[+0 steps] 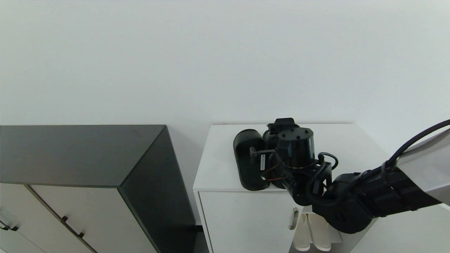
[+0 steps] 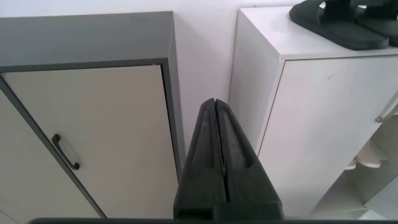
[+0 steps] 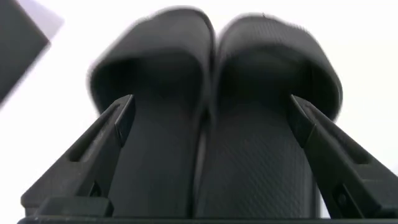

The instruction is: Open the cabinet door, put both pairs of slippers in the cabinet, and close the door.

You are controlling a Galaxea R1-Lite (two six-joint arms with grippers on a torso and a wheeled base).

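Observation:
A pair of black slippers (image 1: 248, 165) (image 2: 339, 22) lies side by side on top of the white cabinet (image 1: 221, 154) (image 2: 311, 112). My right gripper (image 1: 272, 147) (image 3: 208, 130) hovers over them, open, with one finger (image 3: 106, 143) outside each slipper of the pair (image 3: 205, 93). Inside the cabinet's open right half stands a pair of white slippers (image 1: 313, 234) (image 2: 372, 155). The left door panel with its metal handle (image 1: 294, 218) (image 2: 387, 111) is shut. My left gripper (image 2: 214, 143) is shut on nothing, low in front of the gap between the two cabinets.
A dark-topped cabinet (image 1: 77, 151) (image 2: 87, 37) with beige doors and black handles (image 2: 65, 152) stands to the left of the white one, with a narrow gap between them. A plain white wall runs behind both.

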